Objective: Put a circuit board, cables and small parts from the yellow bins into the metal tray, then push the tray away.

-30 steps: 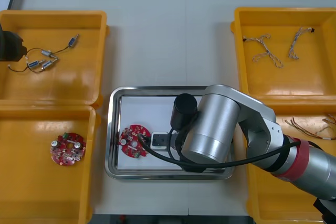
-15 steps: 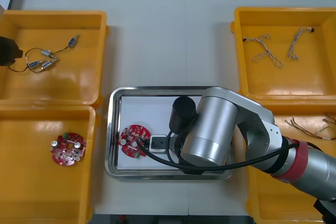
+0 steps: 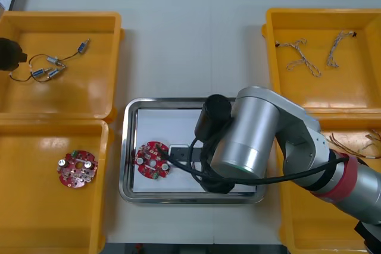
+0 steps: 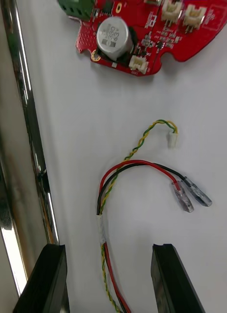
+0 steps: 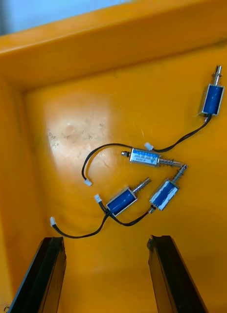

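Over the metal tray (image 3: 127, 147), my right gripper (image 4: 107, 249) is open, its fingers (image 4: 47, 279) on either side of a red and yellow cable (image 4: 128, 195). The cable lies loose on the tray's white floor, touching neither finger. Just beyond it sits a round red circuit board (image 4: 152, 29) (image 3: 152, 160), which the front view places left of the arm. My left gripper (image 5: 108, 264) is open above the far left yellow bin (image 3: 95, 96). Under it lie small metal parts (image 5: 143, 181) with thin black leads, not touched.
A second red circuit board (image 3: 77, 169) lies in the near left bin (image 3: 36, 218). Twisted cables (image 3: 303, 57) are in the far right bin, and red and yellow cables (image 3: 357, 144) in the near right bin. The right arm's silver body (image 3: 250, 141) covers the tray's right half.
My right gripper has gone from shut to open, letting the red and yellow cable drop onto the tray floor. The right arm has shifted slightly to the right. The left arm has hardly moved.
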Robot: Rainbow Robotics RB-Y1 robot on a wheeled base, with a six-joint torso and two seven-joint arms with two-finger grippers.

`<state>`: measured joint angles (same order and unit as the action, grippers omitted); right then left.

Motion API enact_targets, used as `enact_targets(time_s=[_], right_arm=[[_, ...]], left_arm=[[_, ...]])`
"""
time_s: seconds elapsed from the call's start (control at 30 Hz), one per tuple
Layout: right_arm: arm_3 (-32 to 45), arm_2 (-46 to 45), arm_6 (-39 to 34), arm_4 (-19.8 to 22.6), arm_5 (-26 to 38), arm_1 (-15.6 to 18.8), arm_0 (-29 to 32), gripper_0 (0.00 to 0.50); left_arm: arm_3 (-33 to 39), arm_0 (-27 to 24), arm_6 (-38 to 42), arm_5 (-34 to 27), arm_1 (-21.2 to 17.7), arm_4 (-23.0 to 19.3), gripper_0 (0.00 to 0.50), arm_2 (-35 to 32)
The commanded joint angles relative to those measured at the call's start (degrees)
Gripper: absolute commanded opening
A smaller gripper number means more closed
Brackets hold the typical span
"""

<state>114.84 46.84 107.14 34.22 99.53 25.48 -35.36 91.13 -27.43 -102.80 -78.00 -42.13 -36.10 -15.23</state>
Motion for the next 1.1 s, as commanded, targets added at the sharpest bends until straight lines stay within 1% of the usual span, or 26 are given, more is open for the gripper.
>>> enact_targets(time_s=[0.03, 0.2, 0.33, 0.5, 0.63, 0.7, 0.83, 0.97, 1.1], right_arm=[[2.23, -7.03, -0.61, 3.39, 1.81, -0.87, 0.11, 0.5], [2.84, -11.42, -0.79, 3.92, 5.94, -0.87, -0.94, 0.5], [3.54, -16.87, -1.05, 4.27, 10.47, -0.87, -1.64, 0.5], [5.3, -24.52, -0.79, 5.06, 10.47, -0.96, -1.56, 0.5], [6.88, -28.74, -0.96, 5.77, 10.47, -0.78, -1.56, 0.5], [7.76, -31.46, -1.05, 6.38, 10.47, -0.34, -1.56, 0.5], [8.11, -36.03, -1.23, 9.63, 10.47, 0.62, -1.29, 0.5], [8.03, -41.48, -1.4, 13.06, 10.47, 1.68, 0.2, 0.5], [8.11, -45.7, -1.75, 14.73, 10.47, 3.26, 1.52, 0.5]], left_arm=[[-4.29, -6.67, -11.46, 0.92, 0.82, -0.64, 0.5, 1.08], [-5.61, -8.25, -13.66, 1.27, 2.23, 0.33, 0.5, 1.7], [-6.14, -8.51, -15.59, 2.24, 2.23, 0.76, 0.5, 3.45], [-9.83, -10.18, -21.57, 2.33, 2.23, -0.82, 0.5, 3.1], [-10.97, -10.45, -24.47, 2.33, 2.23, -1.78, 0.5, 2.75], [-12.73, -11.15, -27.28, 2.15, 2.14, -2.22, 0.5, 2.22], [-14.67, -11.85, -30.97, 1.63, 2.05, -2.31, 0.5, 1.79], [-15.63, -11.85, -34.14, 1.63, 1.52, -2.22, 0.5, 2.14], [-16.25, -11.77, -35.46, 1.63, 0.91, -2.31, 0.5, 3.54]])
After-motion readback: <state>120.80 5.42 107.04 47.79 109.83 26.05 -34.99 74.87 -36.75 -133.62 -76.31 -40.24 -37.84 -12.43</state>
